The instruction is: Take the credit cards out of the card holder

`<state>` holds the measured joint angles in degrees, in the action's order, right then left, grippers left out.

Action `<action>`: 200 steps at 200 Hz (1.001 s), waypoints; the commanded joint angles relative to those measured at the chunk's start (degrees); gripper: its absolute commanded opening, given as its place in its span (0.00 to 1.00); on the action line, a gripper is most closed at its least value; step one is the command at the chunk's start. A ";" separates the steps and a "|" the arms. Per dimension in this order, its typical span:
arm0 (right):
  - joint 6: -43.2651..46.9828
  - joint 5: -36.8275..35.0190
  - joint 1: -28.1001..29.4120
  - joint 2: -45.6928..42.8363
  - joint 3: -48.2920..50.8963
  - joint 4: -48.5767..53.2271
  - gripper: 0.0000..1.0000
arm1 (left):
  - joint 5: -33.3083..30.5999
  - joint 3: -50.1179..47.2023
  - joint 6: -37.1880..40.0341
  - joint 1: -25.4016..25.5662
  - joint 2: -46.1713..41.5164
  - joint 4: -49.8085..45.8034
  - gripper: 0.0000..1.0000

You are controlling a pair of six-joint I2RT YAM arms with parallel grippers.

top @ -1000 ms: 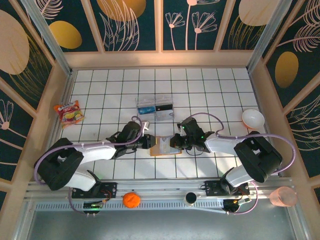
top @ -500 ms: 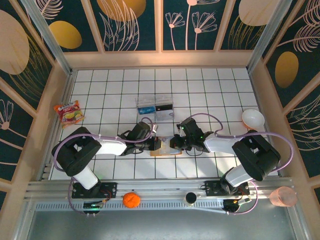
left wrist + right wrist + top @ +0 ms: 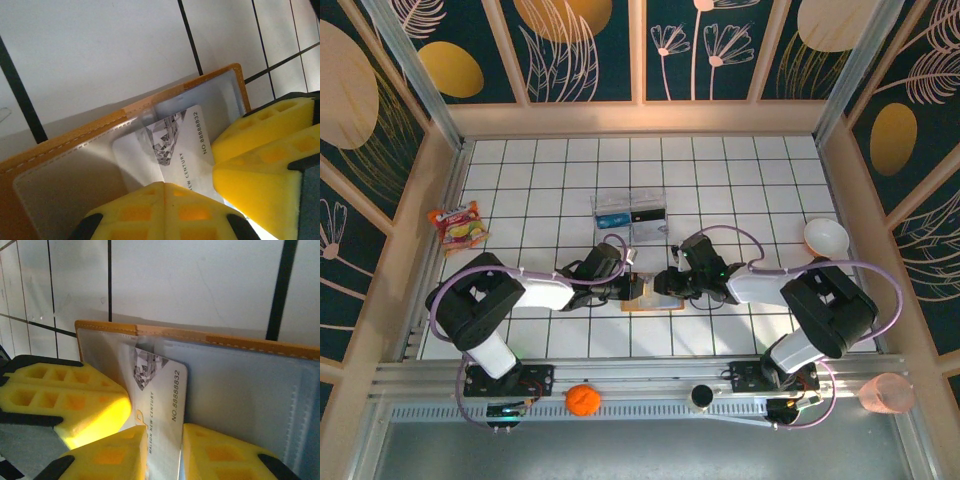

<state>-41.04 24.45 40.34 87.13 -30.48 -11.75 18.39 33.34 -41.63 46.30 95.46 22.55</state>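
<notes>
1. Orange-tan leather bifold card holder (image 3: 655, 302) lies open and flat on the white tiled table (image 3: 520, 200), mid-table, nearer the arms than the clear plastic rectangular box (image 3: 630, 215).
2. Left arm: elbow folded out to the near left, forearm low and running right. Left gripper (image 3: 634, 290) sits at the holder's left edge.
3. Right arm: mirrored, elbow near right, forearm running left. Right gripper (image 3: 666, 283) is at the holder's right part, tips almost meeting the left's.
4. Grey-white plastic credit card (image 3: 175, 145) stands tilted, one end in the holder's grey inner pocket, the rest sticking out.
5. Left gripper (image 3: 162, 187): yellow pads clenched together on the card's edge.
6. Right gripper (image 3: 164, 432): jaws slightly parted, released, straddling the card (image 3: 160, 390) without pinching it.
</notes>
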 commanded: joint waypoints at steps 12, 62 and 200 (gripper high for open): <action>-0.46 1.22 -0.26 2.12 -0.25 -1.17 0.25 | 0.55 -1.17 0.23 0.01 2.41 -2.12 0.00; -0.40 0.62 -0.44 1.54 0.46 -0.59 0.24 | 0.54 -1.44 0.36 -0.03 2.37 -2.11 0.00; 4.91 -7.33 -1.45 -17.17 1.28 9.05 0.00 | -0.26 -3.37 -0.13 -2.87 -7.75 1.06 0.20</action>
<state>-39.31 19.86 39.81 74.32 -29.58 -5.89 17.98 30.81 -41.65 44.62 92.40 23.31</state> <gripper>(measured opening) 0.045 0.144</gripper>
